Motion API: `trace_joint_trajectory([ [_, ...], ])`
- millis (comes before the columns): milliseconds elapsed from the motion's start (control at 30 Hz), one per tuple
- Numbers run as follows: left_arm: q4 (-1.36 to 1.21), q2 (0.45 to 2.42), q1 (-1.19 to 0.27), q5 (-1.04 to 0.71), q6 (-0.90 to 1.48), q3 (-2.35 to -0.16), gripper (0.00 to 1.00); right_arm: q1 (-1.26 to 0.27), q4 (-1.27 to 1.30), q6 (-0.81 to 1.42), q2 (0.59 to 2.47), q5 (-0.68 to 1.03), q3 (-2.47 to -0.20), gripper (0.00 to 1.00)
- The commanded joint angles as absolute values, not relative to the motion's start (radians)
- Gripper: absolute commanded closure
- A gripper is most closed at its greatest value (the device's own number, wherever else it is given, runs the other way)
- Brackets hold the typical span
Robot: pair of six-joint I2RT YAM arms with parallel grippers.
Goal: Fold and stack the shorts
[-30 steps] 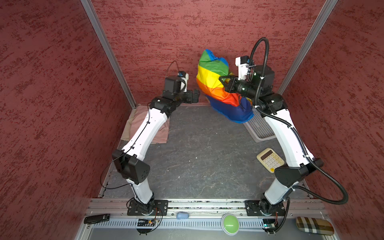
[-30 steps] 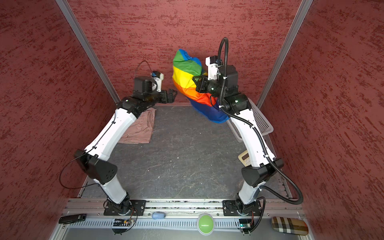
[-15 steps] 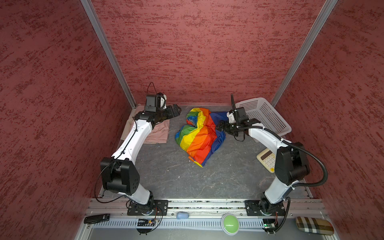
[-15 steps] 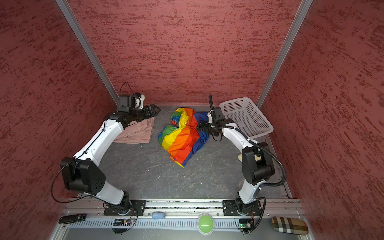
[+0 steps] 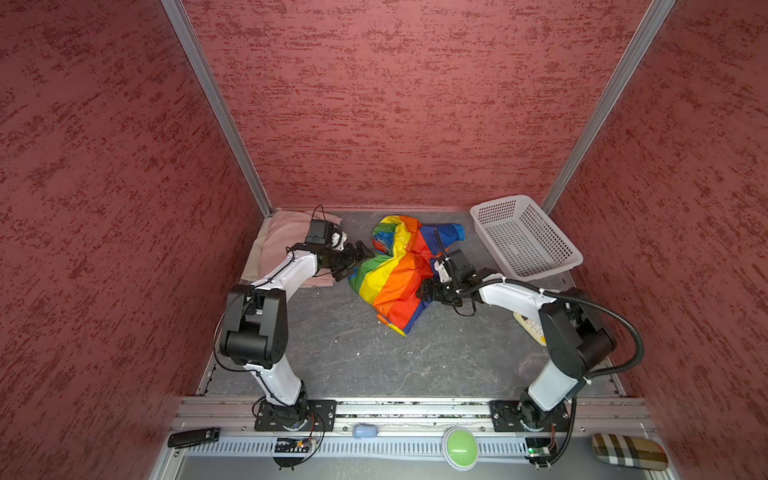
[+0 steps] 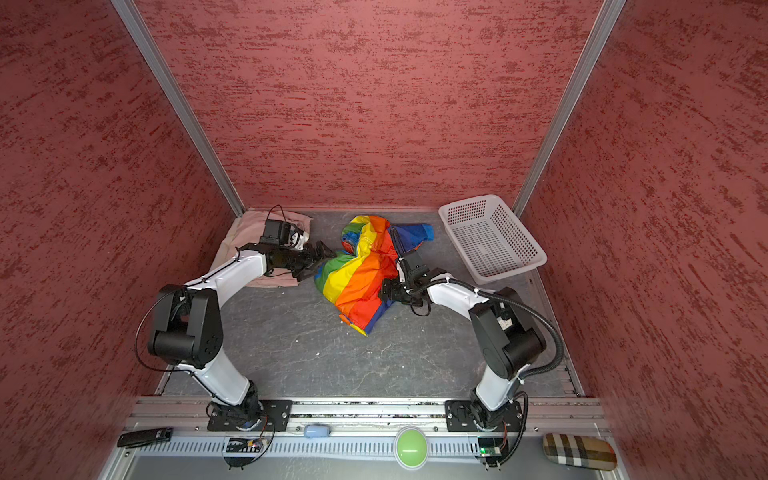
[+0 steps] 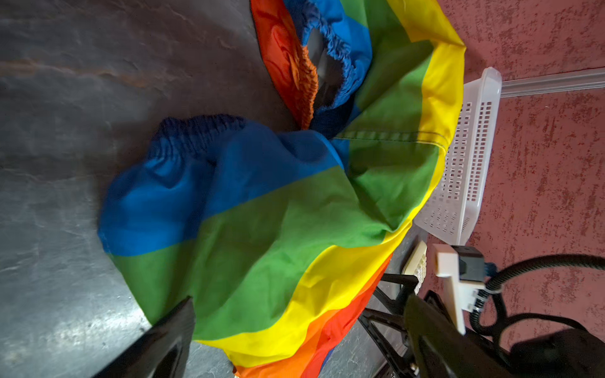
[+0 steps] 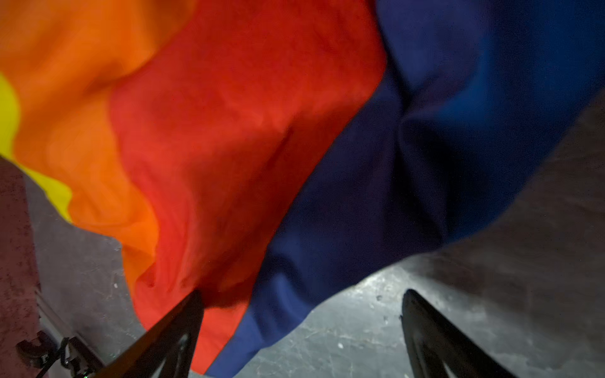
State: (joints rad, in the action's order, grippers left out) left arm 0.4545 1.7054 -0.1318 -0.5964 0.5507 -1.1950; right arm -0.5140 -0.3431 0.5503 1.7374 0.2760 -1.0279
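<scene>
The right gripper [image 5: 423,291] had dropped the rainbow shorts [image 5: 395,278] crumpled onto the desk [image 5: 374,361]. It and the left gripper [image 5: 358,264] stood with jaws spread, folding unstarted.

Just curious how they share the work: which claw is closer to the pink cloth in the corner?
Left. The left gripper sits open just beyond the edge of the pink shorts, at the rainbow shorts; the right gripper, also open, is on the rainbow shorts' far side.

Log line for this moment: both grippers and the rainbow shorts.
left gripper: open, at green edge | right gripper: open, at red-blue edge | rainbow shorts: crumpled on table, not gripped | pink shorts: back left corner
</scene>
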Motion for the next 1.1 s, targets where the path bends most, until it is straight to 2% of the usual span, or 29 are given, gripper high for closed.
trace_joint_trajectory([
  [0, 0.449, 1.662, -0.122, -0.623, 0.545, -1.185, 0.01, -0.506, -0.285, 0.539, 1.804, 0.218, -1.062, 0.12],
  [33, 0.445, 1.652, -0.120, -0.619, 0.545, -1.168, 0.01, -0.498, -0.274, 0.537, 1.820, 0.209, -1.069, 0.20],
  [200, 0.418, 1.618, -0.114, -0.627, 0.565, -1.101, 0.01, -0.418, -0.257, 0.532, 1.910, 0.223, -1.151, 0.75],
  [300, 0.402, 1.602, -0.119, -0.634, 0.585, -1.075, 0.01, -0.380, -0.347, 0.476, 1.934, 0.204, -1.284, 0.99],
  [467, 0.387, 1.584, -0.128, -0.624, 0.597, -1.056, 0.01, -0.346, -0.542, 0.348, 1.914, 0.127, -1.553, 1.00],
  [500, 0.382, 1.586, -0.132, -0.623, 0.602, -1.054, 0.01, -0.340, -0.585, 0.325, 1.921, 0.105, -1.607, 0.93],
  [533, 0.373, 1.590, -0.138, -0.624, 0.609, -1.052, 0.01, -0.335, -0.621, 0.309, 1.928, 0.075, -1.647, 0.73],
  [600, 0.351, 1.598, -0.150, -0.629, 0.633, -1.044, 0.01, -0.327, -0.670, 0.292, 1.933, 0.031, -1.679, 0.64],
  [733, 0.204, 1.613, -0.169, -0.685, 0.770, -0.973, 0.01, -0.326, -0.610, 0.324, 1.824, 0.066, -1.549, 0.26],
  [833, 0.063, 1.624, -0.182, -0.707, 0.890, -0.904, 0.01, -0.335, -0.547, 0.381, 1.720, 0.108, -1.400, 0.05],
  [867, 0.030, 1.628, -0.187, -0.708, 0.920, -0.889, 0.01, -0.344, -0.519, 0.402, 1.689, 0.124, -1.353, 0.01],
  [1067, -0.074, 1.652, -0.202, -0.692, 1.006, -0.859, 0.00, -0.426, -0.358, 0.535, 1.554, 0.212, -1.029, 0.01],
])
